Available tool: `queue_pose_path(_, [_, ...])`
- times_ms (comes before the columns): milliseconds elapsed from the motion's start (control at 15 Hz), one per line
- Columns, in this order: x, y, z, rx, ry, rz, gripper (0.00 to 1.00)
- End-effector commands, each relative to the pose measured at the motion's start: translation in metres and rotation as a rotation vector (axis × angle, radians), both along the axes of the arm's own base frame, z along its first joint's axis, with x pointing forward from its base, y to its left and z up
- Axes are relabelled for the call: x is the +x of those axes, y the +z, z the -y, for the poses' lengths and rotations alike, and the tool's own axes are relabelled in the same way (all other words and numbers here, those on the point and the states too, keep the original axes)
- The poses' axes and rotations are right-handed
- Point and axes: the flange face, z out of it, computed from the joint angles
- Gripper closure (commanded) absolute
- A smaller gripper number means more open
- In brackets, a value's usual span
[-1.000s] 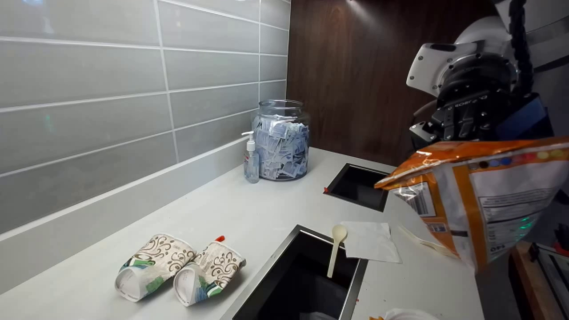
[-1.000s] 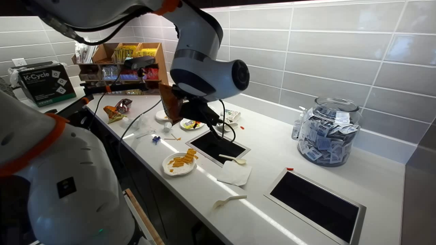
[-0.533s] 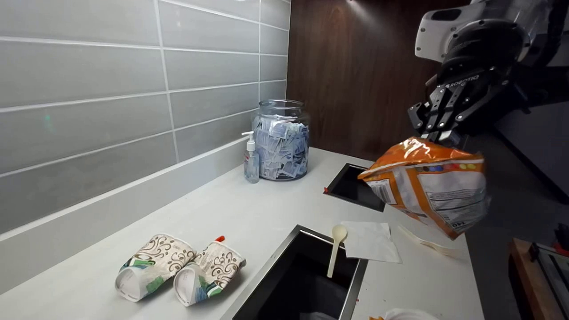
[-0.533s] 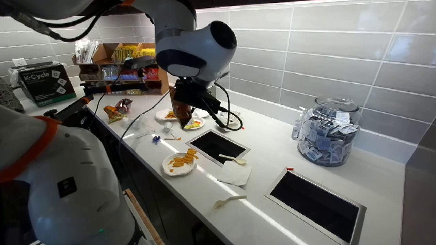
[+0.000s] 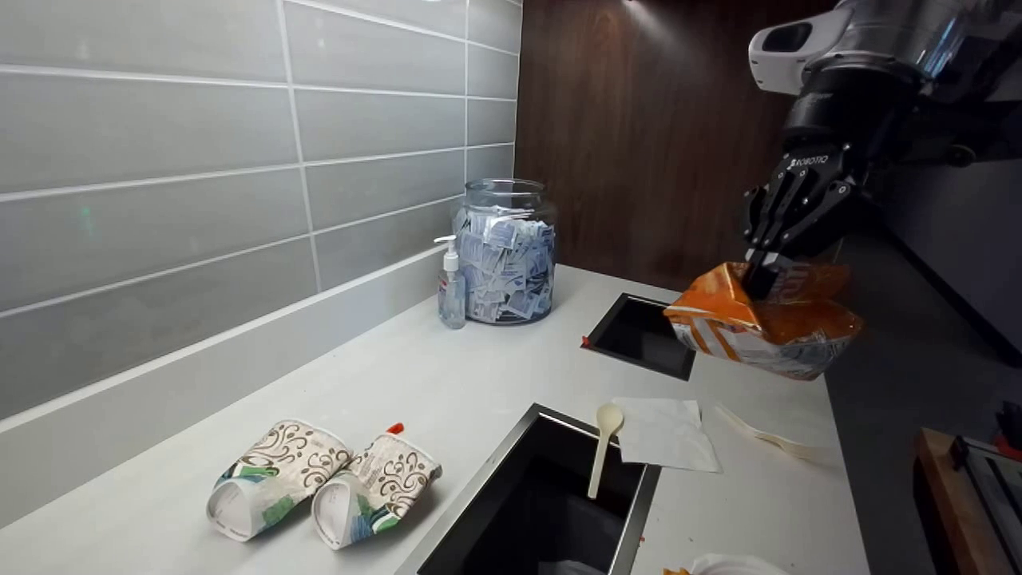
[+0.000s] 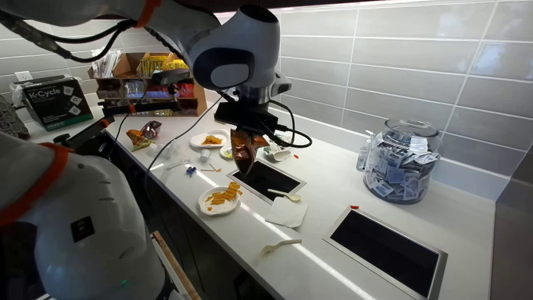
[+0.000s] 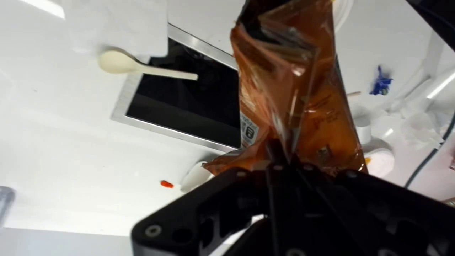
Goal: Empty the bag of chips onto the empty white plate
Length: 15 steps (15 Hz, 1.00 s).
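The orange foil bag of chips (image 5: pixel 786 327) hangs crinkled above the counter, and it also shows in an exterior view (image 6: pixel 242 152) and the wrist view (image 7: pixel 328 117). My gripper (image 5: pixel 758 275) points down, shut on a pinched fold of the bag. In the wrist view its fingertips (image 7: pixel 284 156) are partly hidden by the foil. A white plate (image 6: pixel 208 213) with orange chips lies near the counter's front edge. A farther white plate (image 6: pixel 199 144) also holds orange chips. Another plate (image 6: pixel 226 156) holding something yellow is partly covered by the bag. I see no plate that is clearly empty.
Two dark framed openings (image 6: pixel 261 179) (image 6: pixel 387 250) are set in the counter. A spoon (image 5: pixel 605 439) lies over one's edge beside a napkin (image 5: pixel 667 435). Two crushed paper cups, a glass jar (image 5: pixel 507 263) and a pump bottle (image 5: pixel 452 295) stand near the wall.
My gripper has turned from tilted to pointing down, still holding the bag. The bag has moved away from the farther plates, toward the nearer dark opening, uncovering the farther chip plate.
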Motion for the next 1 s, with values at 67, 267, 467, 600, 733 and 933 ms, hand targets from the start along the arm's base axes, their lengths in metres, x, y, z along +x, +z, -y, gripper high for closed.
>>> queue_pose_path(67, [-0.005,-0.016,0.027,-0.184,-0.157,-0.063,1.00])
queue_pose_path(267, [-0.001,-0.007,0.023,-0.126,-0.096,-0.054,0.99])
queue_pose_path(467, [-0.001,-0.006,0.021,-0.113,-0.084,-0.052,1.00])
queue_pose_path(600, [0.005,-0.022,0.037,-0.181,-0.218,-0.086,1.00])
queue_pose_path(733, [0.014,-0.032,0.046,-0.232,-0.298,-0.093,1.00])
queue_pose_path(933, [0.021,-0.054,0.055,-0.287,-0.437,-0.127,1.00])
